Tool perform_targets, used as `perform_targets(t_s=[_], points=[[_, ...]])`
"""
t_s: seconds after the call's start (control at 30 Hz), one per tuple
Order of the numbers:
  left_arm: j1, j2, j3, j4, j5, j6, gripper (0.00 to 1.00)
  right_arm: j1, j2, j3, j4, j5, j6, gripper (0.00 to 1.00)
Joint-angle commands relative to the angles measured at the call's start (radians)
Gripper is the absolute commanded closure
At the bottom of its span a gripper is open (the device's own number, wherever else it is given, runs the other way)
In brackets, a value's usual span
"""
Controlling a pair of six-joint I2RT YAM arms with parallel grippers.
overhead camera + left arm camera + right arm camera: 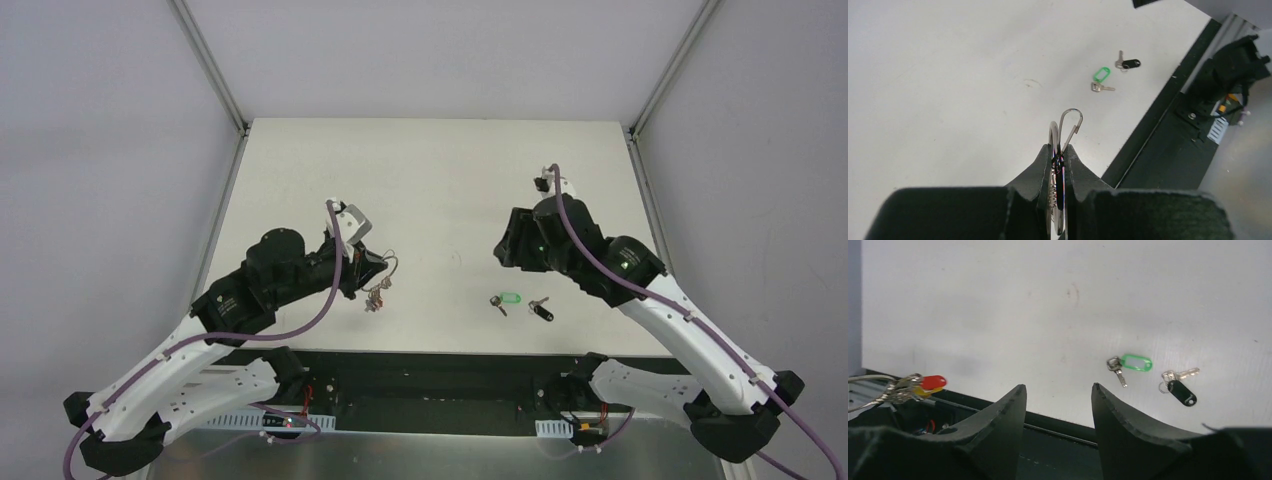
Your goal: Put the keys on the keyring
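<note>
Green key (pixel 1135 362) and black key (pixel 1182 391) lie side by side, toward five o'clock from your right gripper (pixel 1058 386) — jaws spread, empty. Drop squarely onto the green head; your left gripper (pixel 1059 156) pinches the keyring (pixel 1069 125) — thread onto its twelve-o'clock loop.

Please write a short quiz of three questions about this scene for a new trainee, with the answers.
1. True or false: the green key and the black key lie on the table, not touching each other.
2. Which gripper holds the keyring? A) left B) right C) neither
3. Fill in: the right gripper's jaws stand ____, nothing between them.
Key: 1 true; 2 A, the left gripper; 3 open.
</note>
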Motion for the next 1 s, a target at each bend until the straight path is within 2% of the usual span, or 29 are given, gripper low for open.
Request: perform_targets(t_s=[0.0, 0.17, 0.27, 0.6, 0.97], points=[[-0.005, 0.021, 0.047, 0.002, -0.206, -0.073, 1.00, -0.068, -0.057, -0.149, 0.114, 0.053, 0.027, 0.48], [-0.004, 0.011, 0.056, -0.016, -0.266, -0.084, 1.00, -0.106, 0.012, -0.227, 0.090, 0.027, 0.025, 0.48], [-0.004, -0.027, 0.048, -0.015, -0.273, -0.094, 1.00, -0.131, 0.073, -0.265, 0.093, -0.007, 0.113, 0.49], [-0.004, -0.082, -0.001, -0.015, -0.267, -0.092, 1.00, -0.136, 0.097, -0.554, 0.373, -0.063, 0.481, 0.65], [-0.005, -0.093, -0.040, -0.015, -0.213, -0.108, 1.00, -0.136, 0.083, -0.717, 0.512, -0.004, 0.722, 0.70]])
